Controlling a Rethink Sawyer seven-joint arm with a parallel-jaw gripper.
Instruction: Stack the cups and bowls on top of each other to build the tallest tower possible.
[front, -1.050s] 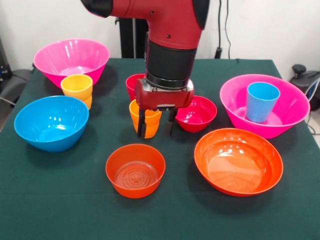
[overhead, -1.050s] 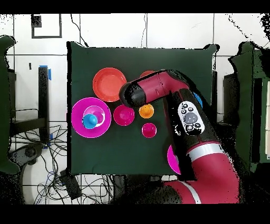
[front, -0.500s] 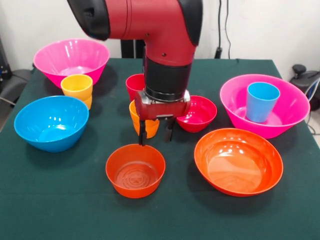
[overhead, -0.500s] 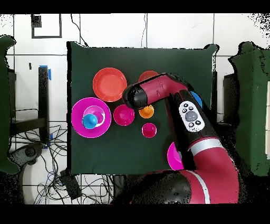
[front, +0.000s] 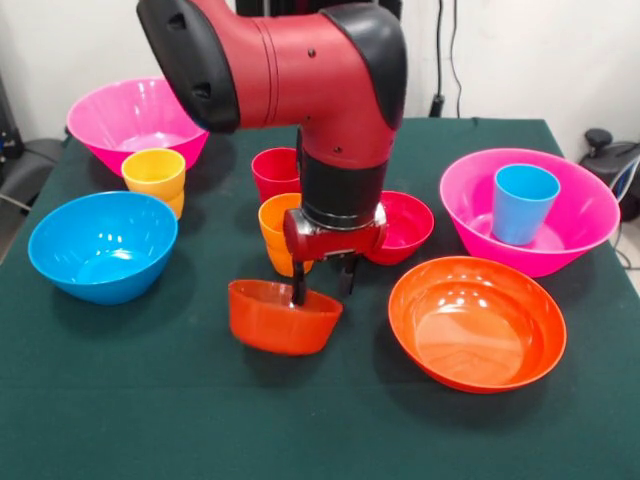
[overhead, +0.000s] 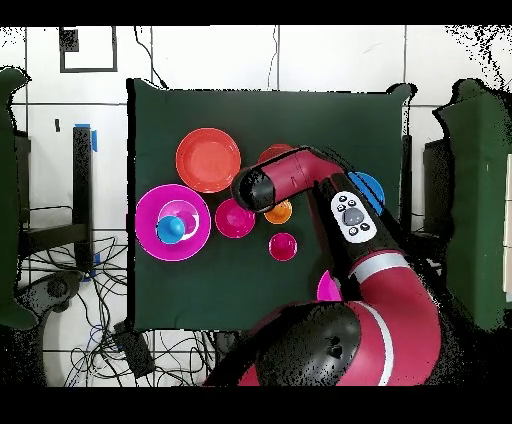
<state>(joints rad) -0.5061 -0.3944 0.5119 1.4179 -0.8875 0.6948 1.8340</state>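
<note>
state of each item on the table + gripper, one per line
gripper: open at small orange bowl's rim
small orange bowl: tilted, not gripped
wide orange bowl: upright, empty
blue cup: upright in right pink bowl
blue bowl: upright, empty
crimson bowl: upright, empty
yellow cup: upright

Over the last second the arm (front: 300, 80) has swung lower and toward the bottom of the front frame, its bulky red joint now filling the upper middle. The end effector (front: 322, 290), which hung in front of the orange cup (front: 278, 232) a second ago, has come down onto the far rim of the small orange bowl (front: 280, 318), one finger inside the wall and one outside. That bowl sat flat and open-side-up; now it is tipped, its outer wall turned toward the camera. The orange cup shows more fully.
</note>
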